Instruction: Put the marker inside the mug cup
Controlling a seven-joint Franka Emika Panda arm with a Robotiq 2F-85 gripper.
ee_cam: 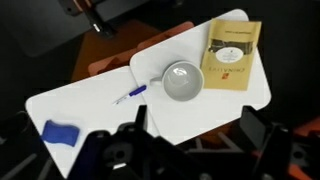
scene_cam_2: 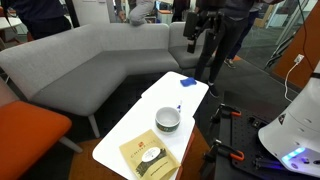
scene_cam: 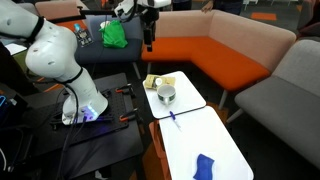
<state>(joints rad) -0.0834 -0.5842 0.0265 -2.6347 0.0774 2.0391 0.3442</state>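
Observation:
A blue marker [ee_cam: 130, 95] lies on the white table [ee_cam: 200, 125], just beside a white mug [ee_cam: 182, 82] that stands upright. Both exterior views show the mug [scene_cam: 166, 95] [scene_cam_2: 168, 119] and the marker [scene_cam: 173, 118] [scene_cam_2: 179, 108]. My gripper [ee_cam: 197, 130] is open and empty. It hangs high above the table in both exterior views [scene_cam: 148, 30] [scene_cam_2: 195, 30], well clear of the marker and the mug.
A yellow packet [ee_cam: 233, 55] lies beside the mug on the side away from the marker. A blue cloth [ee_cam: 58, 132] lies at the other end of the table. An orange and grey sofa [scene_cam: 215, 55] wraps around the table. A green bag [scene_cam: 114, 34] sits on a seat.

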